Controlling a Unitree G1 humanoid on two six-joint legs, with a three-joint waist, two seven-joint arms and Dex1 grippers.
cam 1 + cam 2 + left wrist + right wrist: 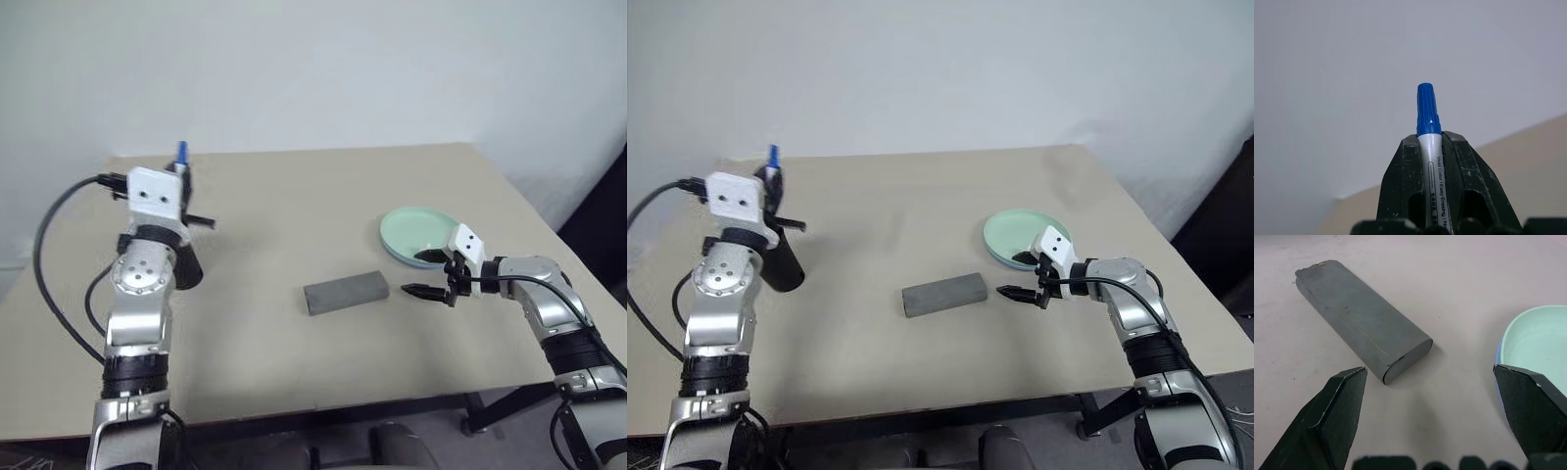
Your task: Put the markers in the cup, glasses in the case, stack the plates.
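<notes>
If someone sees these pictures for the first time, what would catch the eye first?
Probably the left gripper, raised at the table's far left and shut on a blue-capped marker. Next, the closed grey case lying mid-table, with the open right gripper beside it, near the stacked plates.
</notes>
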